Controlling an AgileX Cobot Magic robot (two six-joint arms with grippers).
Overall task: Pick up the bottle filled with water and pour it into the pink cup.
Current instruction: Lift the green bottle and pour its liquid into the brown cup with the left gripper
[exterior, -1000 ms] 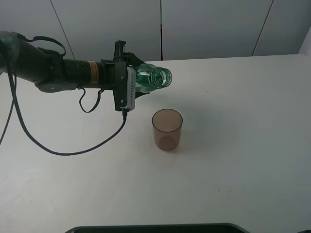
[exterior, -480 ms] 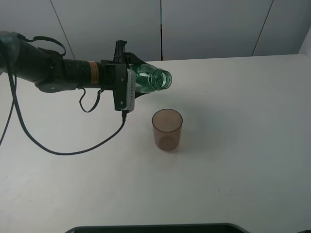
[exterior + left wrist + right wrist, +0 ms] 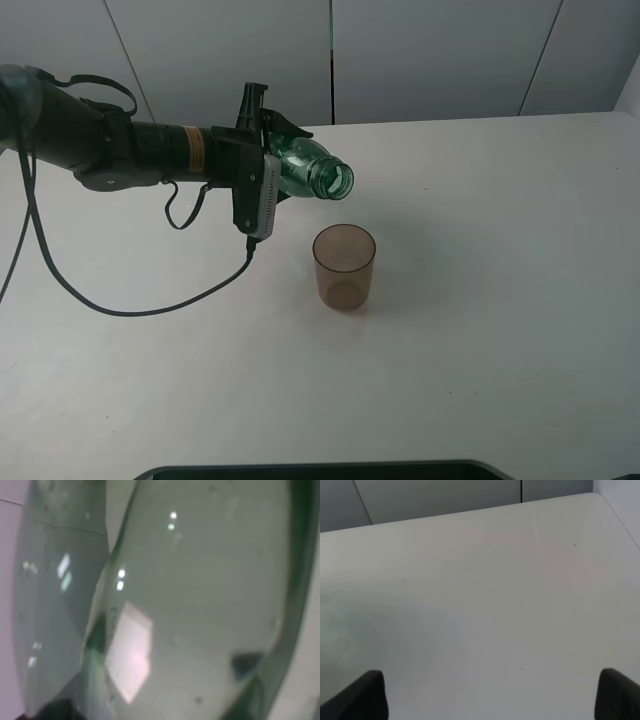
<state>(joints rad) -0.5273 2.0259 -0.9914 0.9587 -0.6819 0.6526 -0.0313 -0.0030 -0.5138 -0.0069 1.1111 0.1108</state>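
The cup (image 3: 344, 267) is seen upright on the desk (image 3: 480, 300); no water can be made out in it. Just above and behind the cup, the bottle (image 3: 312, 172) is held tipped, mouth angled down, clamped in the left hand (image 3: 272, 165). The right hand (image 3: 490, 698) is spread, nothing held. Pouring is judged underway: the mouth should be centred over the cup and tilted further.

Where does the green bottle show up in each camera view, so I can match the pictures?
Exterior high: the bottle is left of centre and tilted, its mouth above the pink cup in the picture.
Left wrist: the bottle fills the frame as a blurred green surface.
Right wrist: not in it.
Shared landmark: the white table shows in the exterior high and right wrist views.
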